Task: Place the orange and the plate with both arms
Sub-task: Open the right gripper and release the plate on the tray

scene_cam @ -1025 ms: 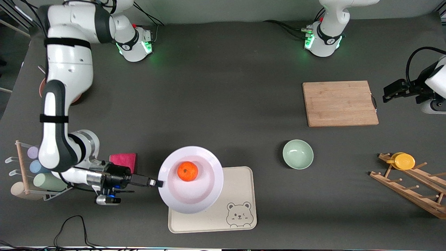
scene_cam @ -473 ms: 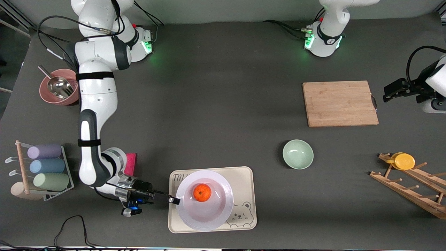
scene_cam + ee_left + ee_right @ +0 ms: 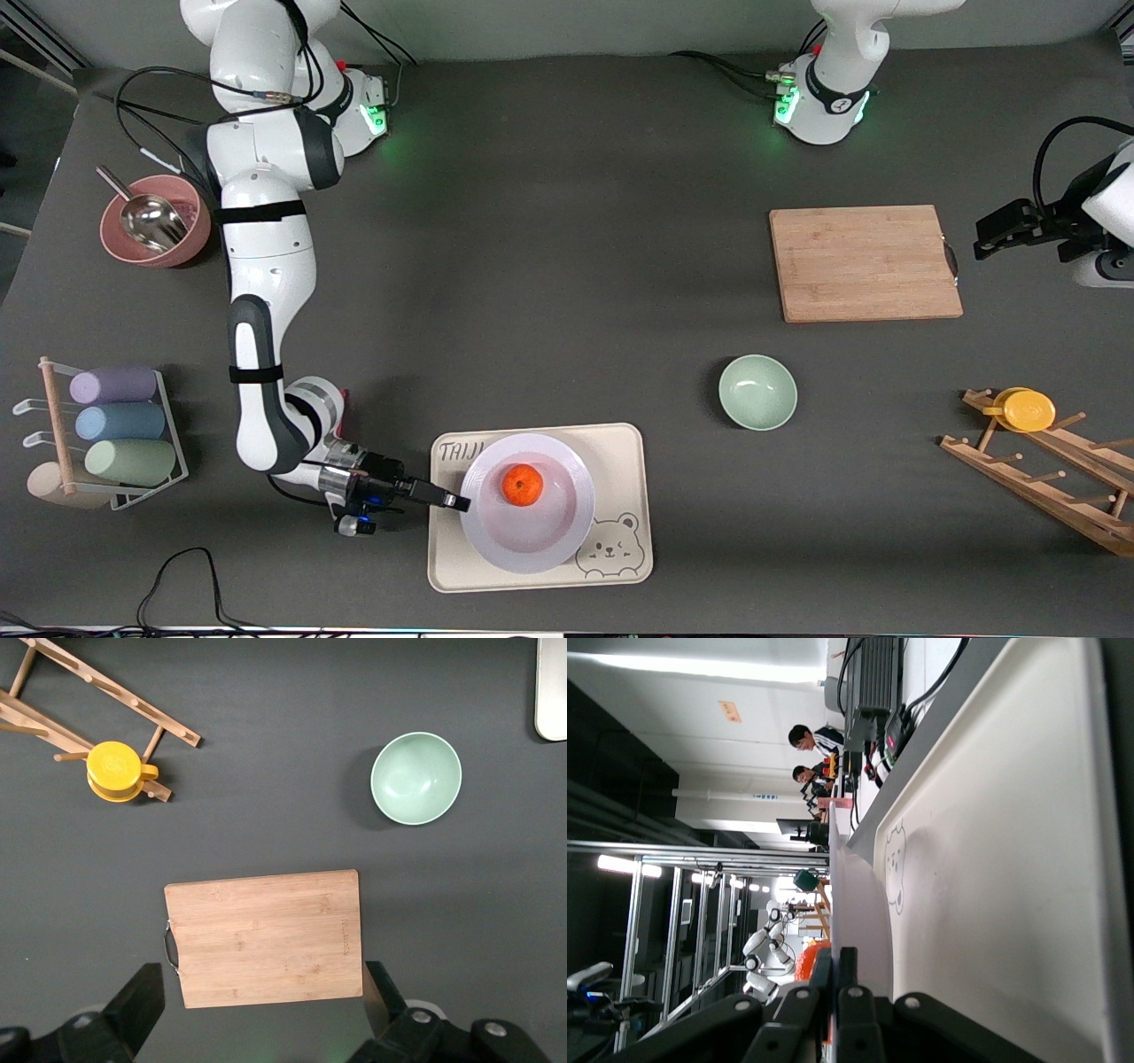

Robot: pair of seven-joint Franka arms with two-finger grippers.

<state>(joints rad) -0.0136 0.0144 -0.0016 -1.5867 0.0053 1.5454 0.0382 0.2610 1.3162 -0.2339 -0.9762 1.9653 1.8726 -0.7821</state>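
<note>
The white plate point(image 3: 532, 532) sits low over the cream bear-printed tray point(image 3: 620, 447); I cannot tell whether it touches. The orange point(image 3: 523, 485) lies in the plate's middle. My right gripper point(image 3: 456, 502) is shut on the plate's rim at the end toward the right arm. In the right wrist view the rim point(image 3: 859, 904) runs edge-on between the shut fingers point(image 3: 824, 979), with the orange point(image 3: 808, 961) past them and the tray point(image 3: 1010, 859) alongside. My left gripper point(image 3: 985, 237) waits open in the air beside the cutting board point(image 3: 864, 263), holding nothing point(image 3: 261, 992).
A pale green bowl point(image 3: 757, 392) stands between the tray and the cutting board. A wooden rack with a yellow cup point(image 3: 1028, 410) is at the left arm's end. A pink bowl with a scoop point(image 3: 155, 232) and a rack of pastel cups point(image 3: 115, 425) are at the right arm's end.
The right arm has carried the plate with the orange toward the front camera and lowered it over the tray. The left arm has not moved.
</note>
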